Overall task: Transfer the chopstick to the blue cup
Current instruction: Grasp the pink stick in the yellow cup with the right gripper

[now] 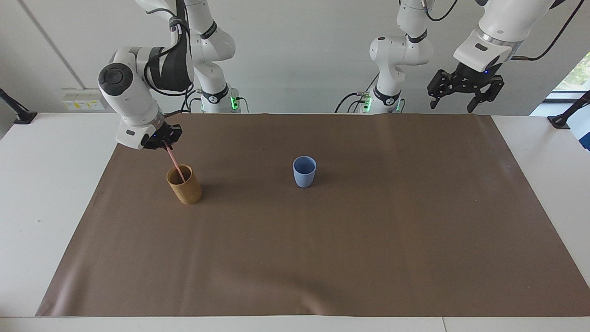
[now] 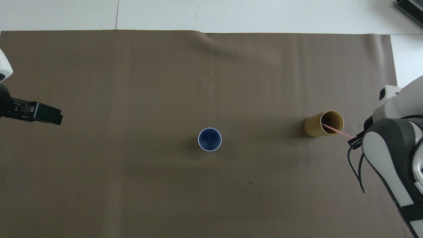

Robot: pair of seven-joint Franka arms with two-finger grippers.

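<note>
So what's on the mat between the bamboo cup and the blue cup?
Nothing: in both views only bare brown mat separates the bamboo cup from the blue cup.

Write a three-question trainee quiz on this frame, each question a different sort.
1. True or false: the chopstick stands in the blue cup.
2. Which gripper is shut on the chopstick's upper end? A) left gripper B) right gripper
3. Fill in: the chopstick's lower end sits inside the ___ cup.

Key: 1 false; 2 B; 3 tan. The left gripper waits open high over the brown mat.
</note>
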